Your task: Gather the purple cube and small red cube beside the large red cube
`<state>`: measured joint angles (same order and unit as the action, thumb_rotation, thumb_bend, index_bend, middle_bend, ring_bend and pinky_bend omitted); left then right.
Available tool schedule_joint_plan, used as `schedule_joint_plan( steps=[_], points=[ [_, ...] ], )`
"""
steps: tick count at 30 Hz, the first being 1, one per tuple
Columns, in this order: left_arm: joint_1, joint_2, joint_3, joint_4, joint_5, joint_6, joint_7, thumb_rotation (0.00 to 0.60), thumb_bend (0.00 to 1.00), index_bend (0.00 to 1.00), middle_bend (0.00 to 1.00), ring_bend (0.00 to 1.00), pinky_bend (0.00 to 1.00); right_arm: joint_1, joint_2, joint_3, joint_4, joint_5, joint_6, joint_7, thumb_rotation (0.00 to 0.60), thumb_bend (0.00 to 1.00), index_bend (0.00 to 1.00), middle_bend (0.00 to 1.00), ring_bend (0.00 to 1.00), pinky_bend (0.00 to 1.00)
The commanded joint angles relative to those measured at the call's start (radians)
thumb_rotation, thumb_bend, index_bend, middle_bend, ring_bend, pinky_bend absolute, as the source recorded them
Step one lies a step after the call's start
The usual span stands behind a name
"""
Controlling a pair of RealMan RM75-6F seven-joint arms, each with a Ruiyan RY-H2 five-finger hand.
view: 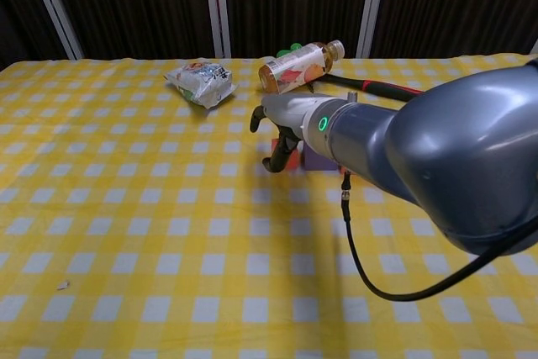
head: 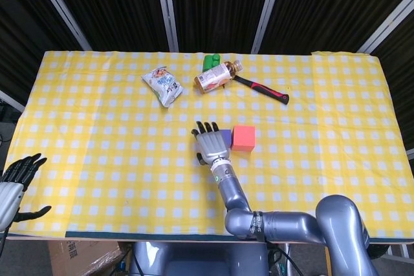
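Nearest in, the left hand [head: 18,179] is hanging off the table's near-left corner, fingers apart, holding nothing. Moving out to mid-table, the right hand [head: 210,141] is reaching over the yellow checked cloth [head: 97,153], fingers spread and curling down around the small red cube [head: 224,137]; whether they're actually gripping it, I cannot tell. The large red cube [head: 243,138] is sitting just beside the purple one, on its right. Far side now: snack bag [head: 162,85], bottle [head: 217,75] lying down, green object [head: 211,62] behind it, hammer [head: 261,88]
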<state>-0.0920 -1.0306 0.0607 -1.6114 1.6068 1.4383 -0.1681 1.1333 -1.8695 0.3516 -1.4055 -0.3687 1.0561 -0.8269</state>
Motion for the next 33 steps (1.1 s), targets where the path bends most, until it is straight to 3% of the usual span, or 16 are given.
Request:
schedule_joint_plan(
  steps=[1,33],
  points=[
    [0.001,0.000,0.000,0.000,0.000,0.001,0.000,0.600,0.08,0.00,0.00,0.00,0.02,0.001,0.000,-0.009,-0.016,0.009,0.014,-0.014,0.600,0.59,0.19,0.00,0.00,0.00],
    [-0.001,0.003,0.001,-0.005,-0.005,-0.006,-0.001,0.600,0.08,0.00,0.00,0.00,0.02,-0.017,-0.012,-0.044,0.007,0.038,0.018,-0.058,0.600,0.61,0.22,0.00,0.00,0.00]
  ],
)
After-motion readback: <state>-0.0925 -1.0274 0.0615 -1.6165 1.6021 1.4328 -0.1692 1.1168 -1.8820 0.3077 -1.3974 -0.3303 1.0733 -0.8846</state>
